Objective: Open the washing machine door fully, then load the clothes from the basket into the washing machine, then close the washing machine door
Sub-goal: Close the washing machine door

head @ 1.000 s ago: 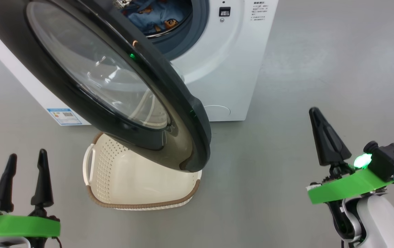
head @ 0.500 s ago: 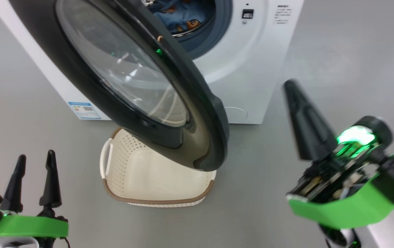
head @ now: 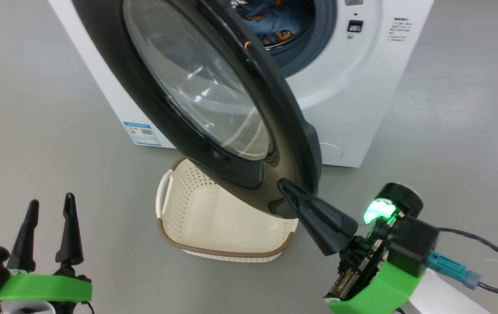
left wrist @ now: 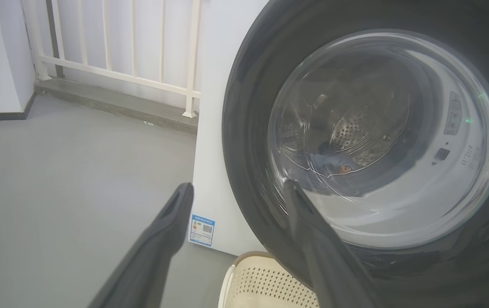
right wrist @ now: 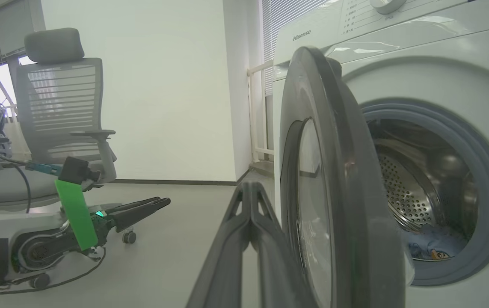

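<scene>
Half the basket (head: 214,218) hidden behind washing machine door (head: 196,87), clothes (head: 275,22) partly cut off

Smooth grey floor (head: 35,109) spreads out, evenly lit. A white railing (left wrist: 120,42) stands on a low grey ledge. A grey mesh office chair (right wrist: 62,107) sits before a plain white wall (right wrist: 163,85).

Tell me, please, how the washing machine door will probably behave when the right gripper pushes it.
The washing machine door probably swings as one piece, not bending: wide black rim, bulging glass bowl. It looks heavy for its size, so it may start slowly. Its glossy rim may let the right gripper, a shut narrow point, slide.
</scene>
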`<state>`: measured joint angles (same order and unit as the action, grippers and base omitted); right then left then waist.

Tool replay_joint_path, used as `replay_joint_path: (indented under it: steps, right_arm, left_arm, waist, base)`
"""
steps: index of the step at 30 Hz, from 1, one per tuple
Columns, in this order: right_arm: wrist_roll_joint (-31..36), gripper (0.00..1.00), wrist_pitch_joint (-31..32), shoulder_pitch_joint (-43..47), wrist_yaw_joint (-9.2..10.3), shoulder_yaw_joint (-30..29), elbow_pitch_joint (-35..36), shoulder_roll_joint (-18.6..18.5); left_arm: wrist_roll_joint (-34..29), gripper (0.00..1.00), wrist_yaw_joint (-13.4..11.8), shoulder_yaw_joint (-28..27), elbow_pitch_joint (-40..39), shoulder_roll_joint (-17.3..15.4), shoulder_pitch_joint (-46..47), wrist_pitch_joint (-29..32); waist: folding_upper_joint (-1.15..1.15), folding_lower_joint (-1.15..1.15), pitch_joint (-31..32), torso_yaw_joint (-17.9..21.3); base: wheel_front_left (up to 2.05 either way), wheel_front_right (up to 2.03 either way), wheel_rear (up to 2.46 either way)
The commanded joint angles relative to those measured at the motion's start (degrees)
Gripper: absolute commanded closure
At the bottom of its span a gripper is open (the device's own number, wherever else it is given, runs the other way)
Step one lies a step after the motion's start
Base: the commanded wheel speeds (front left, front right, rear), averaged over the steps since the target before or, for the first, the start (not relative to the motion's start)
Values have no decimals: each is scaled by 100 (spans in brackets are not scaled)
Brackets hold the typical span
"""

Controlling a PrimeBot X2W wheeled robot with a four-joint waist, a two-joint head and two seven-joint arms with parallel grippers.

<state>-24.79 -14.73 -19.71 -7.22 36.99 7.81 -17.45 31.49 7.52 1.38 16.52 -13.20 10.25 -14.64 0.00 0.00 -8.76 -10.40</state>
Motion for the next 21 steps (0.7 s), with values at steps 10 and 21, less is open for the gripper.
replay_joint_path:
  steps: [10,21]
  right_arm:
    - [-581,100,-27,-226,-26,585,-1016,-166]
    - [-854,100,-27,-608,-26,832,-2099,-59]
  left_arm:
    - [-62,0,-3,-229,-27,-92,23,-36]
    - [-30,0,-3,-227,-21,-76,66,-36]
  waist:
    - [0,0,23,-252]
    - [0,0,-99,-358]
  base:
    - [0,0,0]
    - [0,0,0]
